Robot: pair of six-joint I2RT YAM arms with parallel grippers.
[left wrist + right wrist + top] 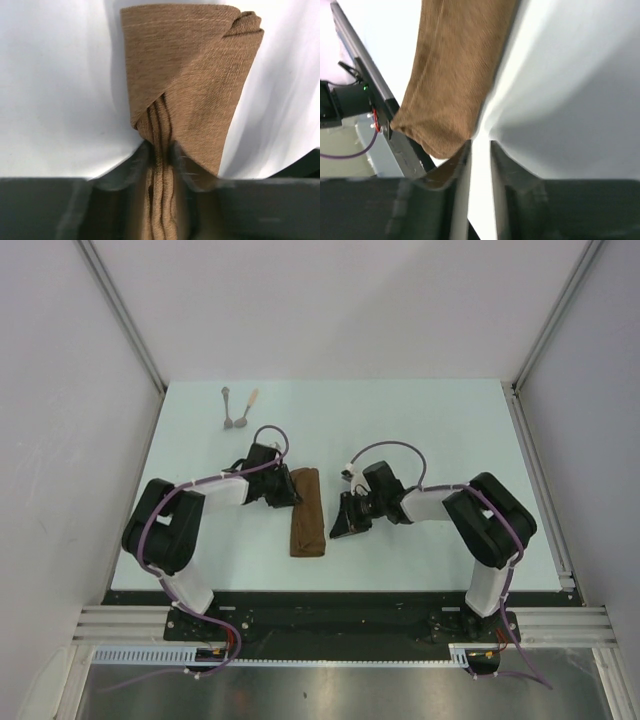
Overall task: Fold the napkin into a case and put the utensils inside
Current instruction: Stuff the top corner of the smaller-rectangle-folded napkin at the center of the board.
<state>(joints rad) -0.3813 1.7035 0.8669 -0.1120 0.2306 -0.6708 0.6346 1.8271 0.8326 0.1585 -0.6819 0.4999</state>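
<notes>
The left gripper (pixel 160 152) is clenched on bunched folds of the brown case (pixel 185 70), at the far part of its left edge. The right gripper (pixel 480 146) has its jaws narrowly parted over bare table (pixel 570 75), grasping nothing, just beside the case's near right side. The case lies mid-table between the arms. The utensils (pixel 238 408) lie well apart from it, far left.

Robotics lab test cell, plain white panel walls (pixel 340 300), aluminium frame rails (pixel 560 618), white tabletop (pixel 440 420)

Nothing readable is showing in any view: no text, label, brand, number or sign is appearing anywhere.
</notes>
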